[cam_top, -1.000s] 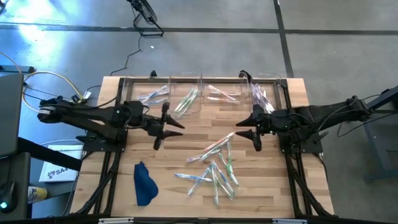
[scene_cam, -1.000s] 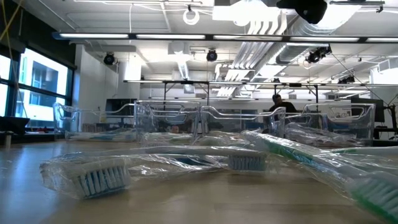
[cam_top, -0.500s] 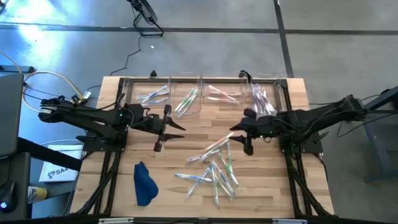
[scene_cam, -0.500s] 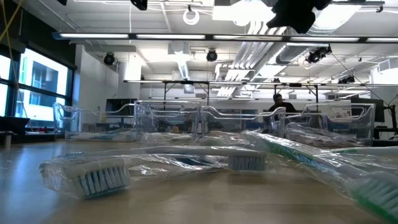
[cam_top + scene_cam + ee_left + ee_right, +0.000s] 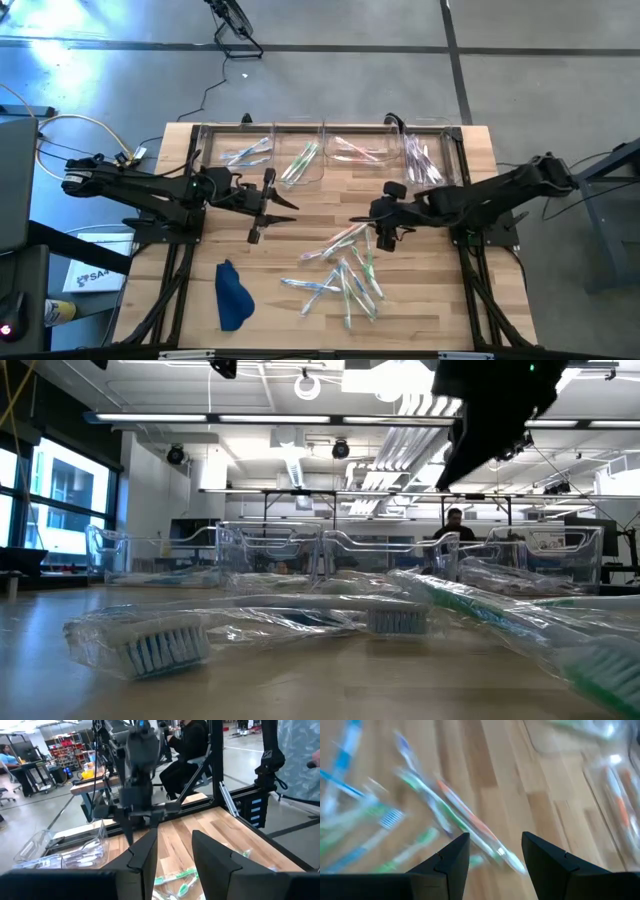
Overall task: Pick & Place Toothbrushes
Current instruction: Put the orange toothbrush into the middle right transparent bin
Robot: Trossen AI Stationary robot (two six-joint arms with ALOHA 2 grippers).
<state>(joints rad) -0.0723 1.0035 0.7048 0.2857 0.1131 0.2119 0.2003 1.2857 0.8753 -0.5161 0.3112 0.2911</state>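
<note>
Room: an open workshop with a grey concrete floor, bright ceiling lights and racks; a person (image 5: 455, 525) sits far off behind the desk.
Desk: pale wood planks (image 5: 320, 200), with a dark frame under each arm.
Arms: the left arm waits over the desk's left half; the right arm reaches in from the right toward the middle.
Bins: a row of clear plastic bins (image 5: 330, 150) along the far edge, each already holding a few wrapped brushes.
Cloth: a dark blue cloth (image 5: 232, 295) lies near the front left, well apart from the pile.
Toothbrushes: a loose, overlapping heap of toothbrushes (image 5: 345, 270) sits front of centre, just right of the middle, in glossy clear wrappers with pink, green and blue handles.
Left gripper: the left gripper (image 5: 262, 205) hangs released, fingers spread, holding nothing.
Right gripper: the right gripper (image 5: 375, 228) stands over the heap's far end, jaws parted and empty, above a pink-handled brush (image 5: 470, 820).
Handling: I judge them very light and stiff, but the wrapper looks slick and crinkly and may slide between the fingers.
Where to grasp: mid-handle, across its narrow width, on a brush lying at the heap's edge, so neighbours don't lift with it.
</note>
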